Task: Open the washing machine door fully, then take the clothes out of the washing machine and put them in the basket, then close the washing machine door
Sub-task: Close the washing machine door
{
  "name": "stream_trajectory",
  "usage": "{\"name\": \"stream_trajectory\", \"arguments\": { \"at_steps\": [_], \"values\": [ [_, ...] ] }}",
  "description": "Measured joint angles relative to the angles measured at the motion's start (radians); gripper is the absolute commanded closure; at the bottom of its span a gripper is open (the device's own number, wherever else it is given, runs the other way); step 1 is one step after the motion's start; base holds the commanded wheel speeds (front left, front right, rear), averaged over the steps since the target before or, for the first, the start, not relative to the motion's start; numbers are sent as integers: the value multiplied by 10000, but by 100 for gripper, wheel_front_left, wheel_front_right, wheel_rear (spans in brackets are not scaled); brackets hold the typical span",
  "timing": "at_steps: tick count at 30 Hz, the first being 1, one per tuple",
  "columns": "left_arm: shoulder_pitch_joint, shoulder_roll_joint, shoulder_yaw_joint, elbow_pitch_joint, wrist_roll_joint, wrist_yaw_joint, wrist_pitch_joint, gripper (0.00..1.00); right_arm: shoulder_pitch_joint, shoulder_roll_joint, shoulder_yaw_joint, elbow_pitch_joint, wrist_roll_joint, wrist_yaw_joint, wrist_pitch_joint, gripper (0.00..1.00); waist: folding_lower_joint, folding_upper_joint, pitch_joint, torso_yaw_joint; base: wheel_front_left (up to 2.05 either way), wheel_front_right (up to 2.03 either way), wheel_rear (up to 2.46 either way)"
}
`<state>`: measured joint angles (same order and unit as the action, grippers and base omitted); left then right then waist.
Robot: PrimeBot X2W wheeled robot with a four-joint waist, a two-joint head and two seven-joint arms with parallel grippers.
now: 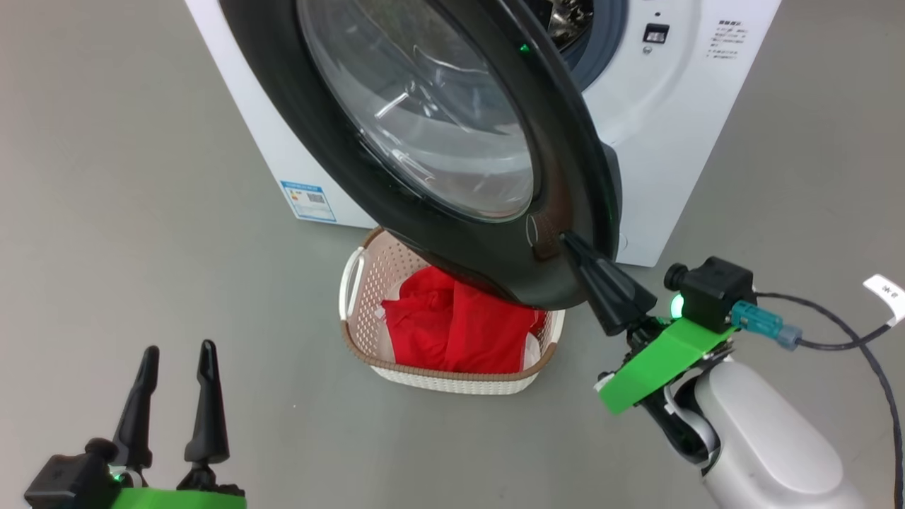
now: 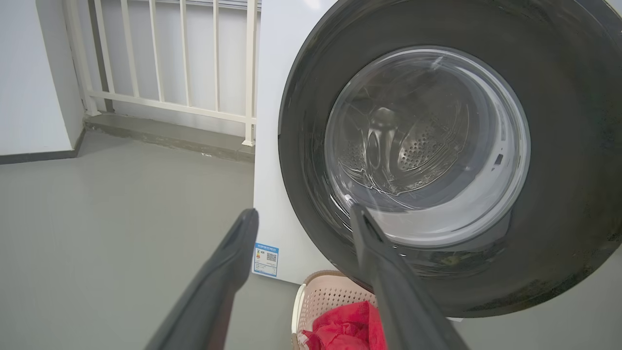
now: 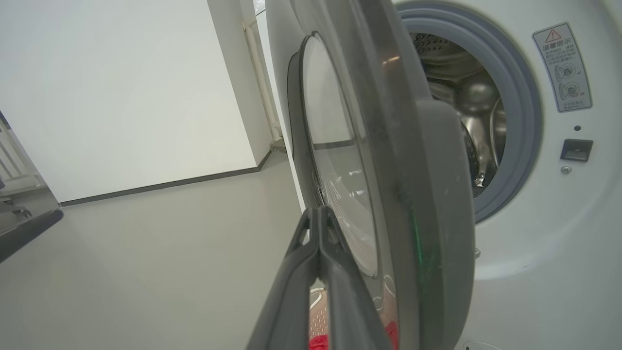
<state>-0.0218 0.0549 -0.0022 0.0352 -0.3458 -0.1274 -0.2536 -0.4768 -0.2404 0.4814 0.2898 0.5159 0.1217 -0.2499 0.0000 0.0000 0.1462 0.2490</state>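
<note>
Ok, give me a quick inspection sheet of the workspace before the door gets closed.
Surface: grey floor, smooth.
Job's things: washing machine standing on the floor; washing machine door part-open, its lower rim hanging above the basket; clothes lying in the basket; no fabric in the visible part of the drum.
Clutter: nothing seen.
Grippers: left gripper open, holding nothing, away from the door; right gripper shut, tips at the door's lower rim.
Cables: black cable trailing from the right wrist, carrying a white tag.
Surroundings: white railing and white wall beside the machine.
</note>
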Motion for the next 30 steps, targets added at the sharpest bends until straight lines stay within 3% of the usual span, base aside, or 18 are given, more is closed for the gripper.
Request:
{"name": "stream_trajectory", "arguments": {
  "at_steps": [20, 30],
  "values": [
    [-418, -33, -157, -81, -98, 0, -2, 0, -643, -353, -560, 667, -29, 31, 0, 100, 1, 0, 948, 203, 0, 0, 0],
    [-892, -29, -313, -188, -136, -2, -2, 0, -1730, -899, -769, 1081, -104, 33, 0, 100, 0, 0, 1573, 250, 0, 0, 0]
  ]
}}
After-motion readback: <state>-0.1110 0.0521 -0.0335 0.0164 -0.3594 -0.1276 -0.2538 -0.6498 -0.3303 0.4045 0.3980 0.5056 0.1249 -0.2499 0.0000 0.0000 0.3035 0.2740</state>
